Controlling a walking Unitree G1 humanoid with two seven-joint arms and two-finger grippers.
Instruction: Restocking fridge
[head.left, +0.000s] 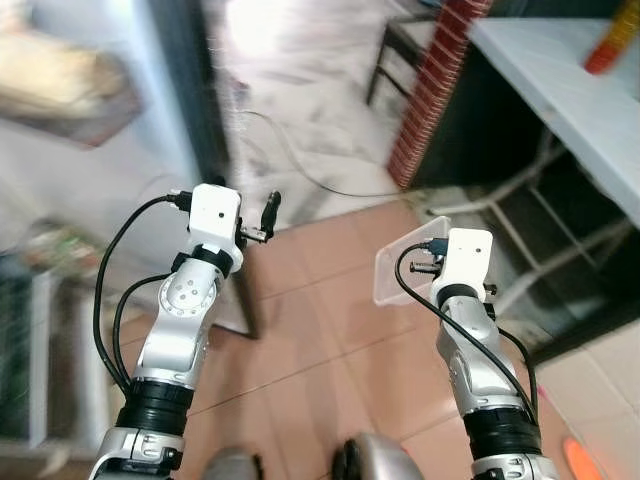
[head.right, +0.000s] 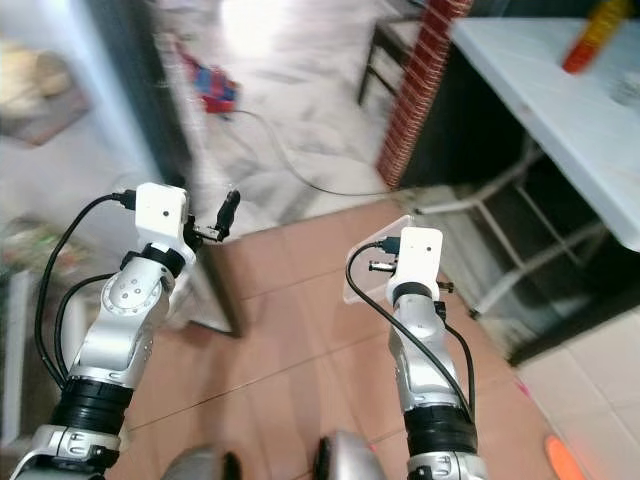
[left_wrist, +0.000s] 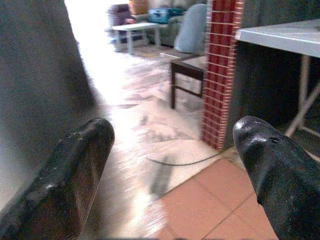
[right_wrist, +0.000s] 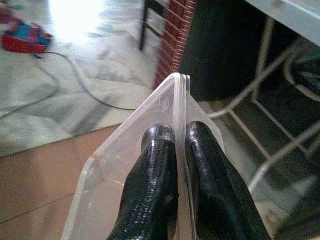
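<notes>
Right tool (right_wrist: 175, 145) pinches clear plastic container (right_wrist: 165, 107); embossed mark unreadable

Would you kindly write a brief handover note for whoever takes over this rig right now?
Right claw: shut on a flat clear plastic container, gripped by its edge and held over the tiled floor.
Left claw: open, holding nothing, raised at similar height.
White table on the robot's right, with a blurred orange-yellow item on it.
Done: container picked up.
Left: carry it to the fridge and place it inside.

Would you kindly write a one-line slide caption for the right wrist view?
Right gripper pinches a flat clear plastic container edge-on above the tiled floor, brick pillar behind.
</notes>
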